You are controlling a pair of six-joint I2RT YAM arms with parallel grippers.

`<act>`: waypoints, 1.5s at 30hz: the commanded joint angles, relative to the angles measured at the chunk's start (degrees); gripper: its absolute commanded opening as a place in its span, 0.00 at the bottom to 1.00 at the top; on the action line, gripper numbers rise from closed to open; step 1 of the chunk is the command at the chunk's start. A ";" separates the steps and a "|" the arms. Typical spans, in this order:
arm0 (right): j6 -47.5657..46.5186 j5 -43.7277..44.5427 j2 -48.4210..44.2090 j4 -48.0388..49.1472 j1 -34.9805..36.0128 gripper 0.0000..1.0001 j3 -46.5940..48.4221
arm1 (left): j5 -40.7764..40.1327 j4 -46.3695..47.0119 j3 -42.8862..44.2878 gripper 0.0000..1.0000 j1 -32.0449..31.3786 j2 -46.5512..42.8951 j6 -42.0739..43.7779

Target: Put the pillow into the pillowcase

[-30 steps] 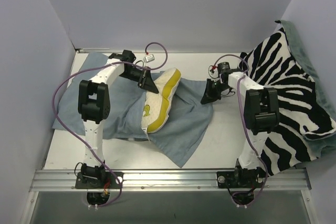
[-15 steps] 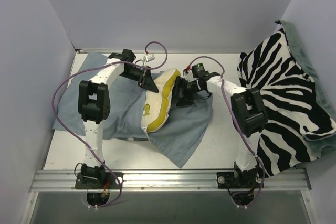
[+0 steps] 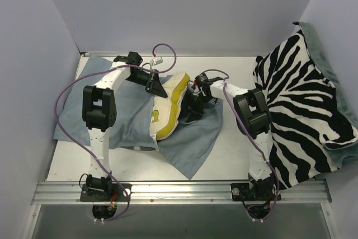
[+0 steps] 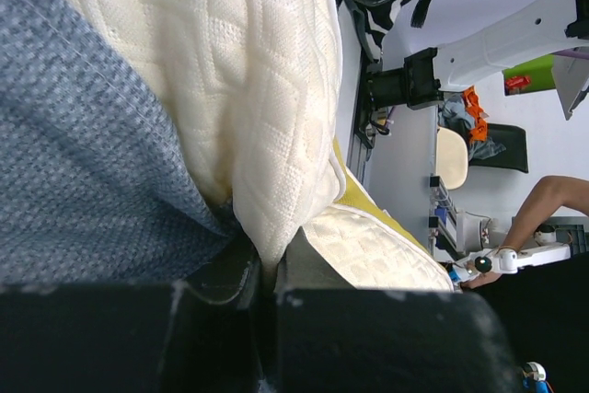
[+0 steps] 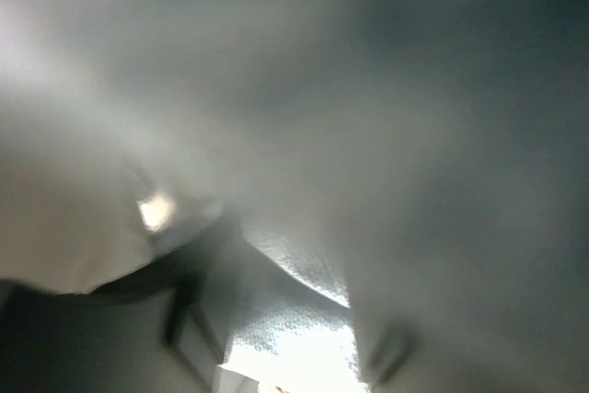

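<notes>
The pillow (image 3: 168, 117) has its far-left edge taken by the left gripper (image 3: 158, 88), clamped onto it. The right gripper (image 3: 192, 106) crowds just beside its right flank. Nearer and right of the pillow, the blue-grey pillowcase lies spread, then bare table (image 3: 238, 144) as far as the heaped zebra cloth (image 3: 305, 110).

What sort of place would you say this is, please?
Probably a robotics lab test cell: a white table boxed in by plain walls, two robot arms on a metal rail, with a person's arm beyond.

White table (image 3: 234, 148), blue-grey pillowcase (image 3: 193, 141) spread across its left, zebra-striped cloth (image 3: 302, 110) over its right
</notes>
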 commanded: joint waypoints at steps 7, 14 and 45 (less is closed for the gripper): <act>-14.14 10.85 7.20 -21.03 -0.86 0.00 1.03 | 4.11 0.68 2.98 0.00 0.54 -0.56 -1.33; -18.20 1.47 -3.59 -17.28 -9.46 0.00 1.83 | 3.67 1.38 0.96 0.00 0.71 -1.00 -0.72; -15.28 -5.67 -20.84 -10.91 -11.95 0.36 -3.00 | -10.22 3.76 -12.85 0.00 -5.53 -1.96 11.50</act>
